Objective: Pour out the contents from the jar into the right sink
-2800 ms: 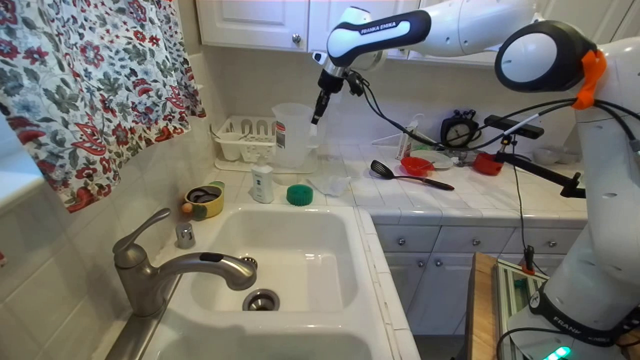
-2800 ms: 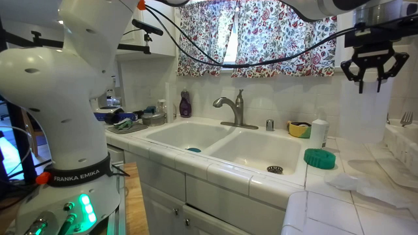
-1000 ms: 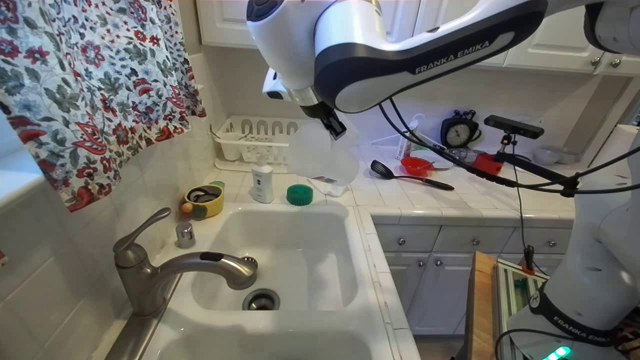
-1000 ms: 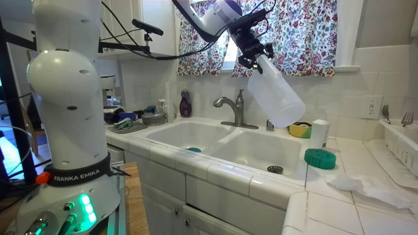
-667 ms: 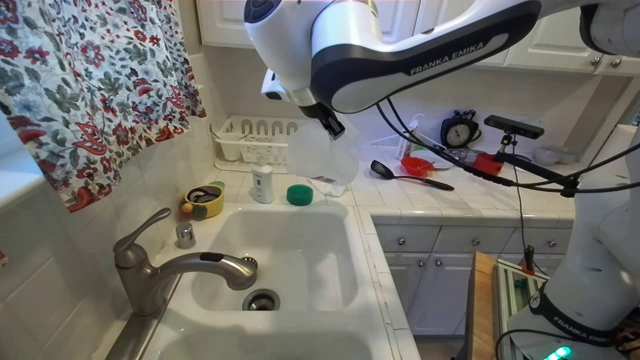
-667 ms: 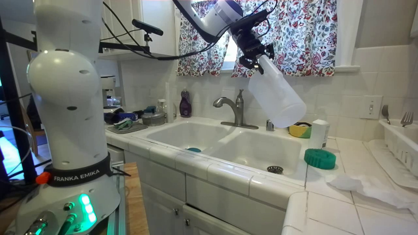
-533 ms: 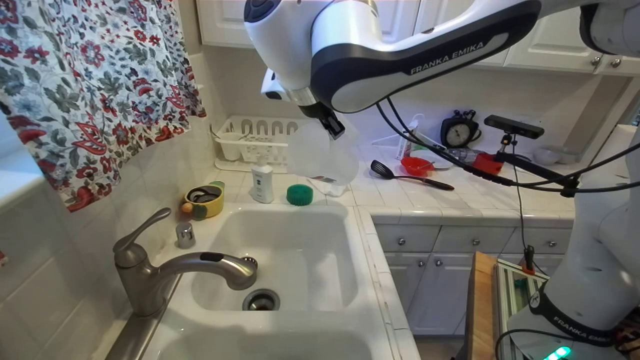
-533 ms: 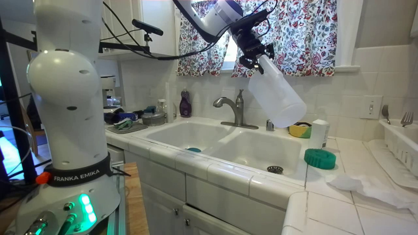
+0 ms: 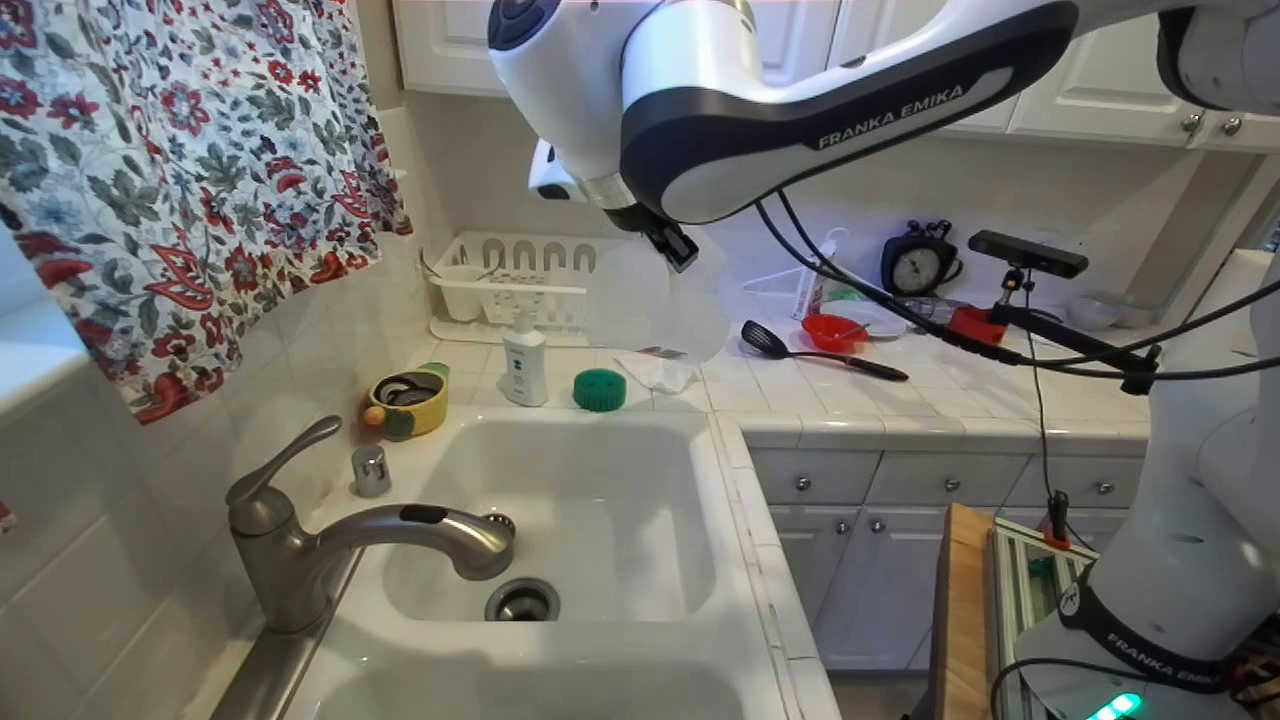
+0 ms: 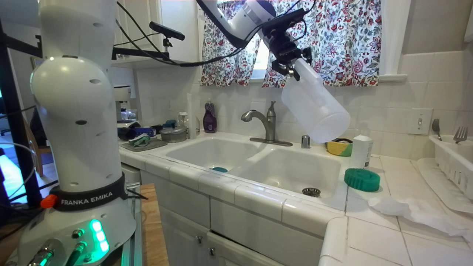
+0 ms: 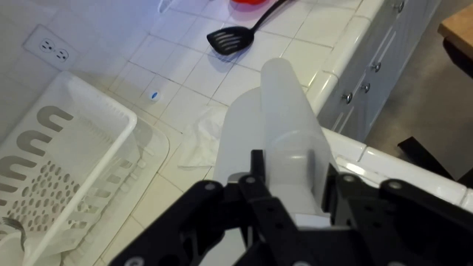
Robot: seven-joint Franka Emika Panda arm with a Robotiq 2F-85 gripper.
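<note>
The jar is large, translucent white plastic with a handle. My gripper is shut on its handle; in the wrist view, the gripper has one finger on each side of the handle. The jar hangs tilted in the air, its far round end low and to the right in that exterior view. It also shows in an exterior view, under the gripper. The right sink is the white basin with a round drain, below the jar; it also shows in an exterior view. No stream is visible; the contents cannot be made out.
The grey faucet reaches over the sink. A white bottle, a green scrubber and a yellow cup stand at the basin's edge. A white dish rack and a black spatula lie farther along the counter.
Over the last seconds the jar has moved from upright beside the dish rack to tilted near the sink. Since half a second ago it has shifted only slightly; the grip is unchanged.
</note>
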